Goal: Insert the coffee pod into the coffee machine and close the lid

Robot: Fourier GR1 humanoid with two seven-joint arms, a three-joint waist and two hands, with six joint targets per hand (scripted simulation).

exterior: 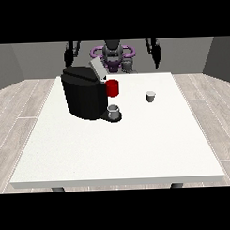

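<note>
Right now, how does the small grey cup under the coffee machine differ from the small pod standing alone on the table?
The grey cup stands on the coffee machine base; the coffee pod stands apart on the bare white table. The cup looks larger and darker; the pod is smaller with a paler top. Both stand upright.

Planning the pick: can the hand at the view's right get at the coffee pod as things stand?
Probably yes. The coffee pod stands alone on the white table, right of the coffee machine. The hand at the view's right hangs raised behind the far edge, with nothing between them.
</note>
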